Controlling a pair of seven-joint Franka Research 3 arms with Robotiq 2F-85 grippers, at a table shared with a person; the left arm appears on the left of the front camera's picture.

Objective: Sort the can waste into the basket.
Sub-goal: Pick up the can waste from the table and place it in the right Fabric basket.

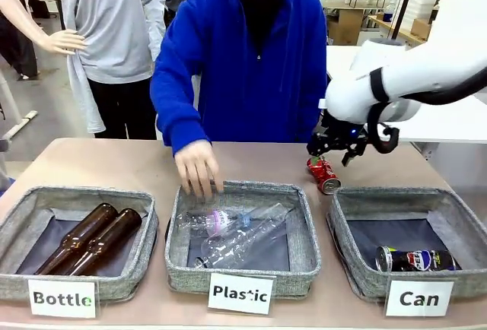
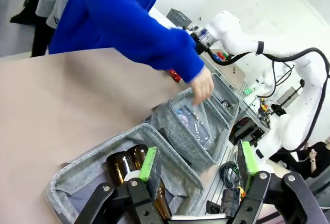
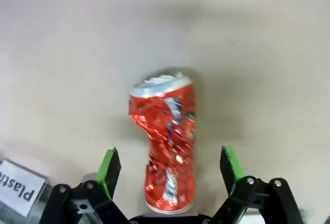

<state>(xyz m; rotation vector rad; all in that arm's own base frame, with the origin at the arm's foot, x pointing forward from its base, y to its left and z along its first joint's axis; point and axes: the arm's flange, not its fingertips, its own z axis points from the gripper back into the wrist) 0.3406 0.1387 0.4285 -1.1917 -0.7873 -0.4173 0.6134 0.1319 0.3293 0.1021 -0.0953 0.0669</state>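
1. Two cans: a crushed red can (image 1: 324,176) lies on the table (image 1: 114,163) just behind the "Can" basket (image 1: 346,258); a black-blue can (image 1: 417,259) lies inside it.
2. Right pincer (image 3: 170,168) hangs over the red can, jaws wide, straddling it without contact.
3. Left pincer (image 2: 198,163) hovers above the "Bottle" basket (image 2: 69,180), jaws apart, empty.
4. The person's hand (image 1: 196,166) reaches into the "Plastic" basket (image 1: 304,227).

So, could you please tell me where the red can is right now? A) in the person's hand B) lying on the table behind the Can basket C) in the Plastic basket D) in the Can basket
B: the red can lies crushed on the table just behind the Can basket, under the open right tool.
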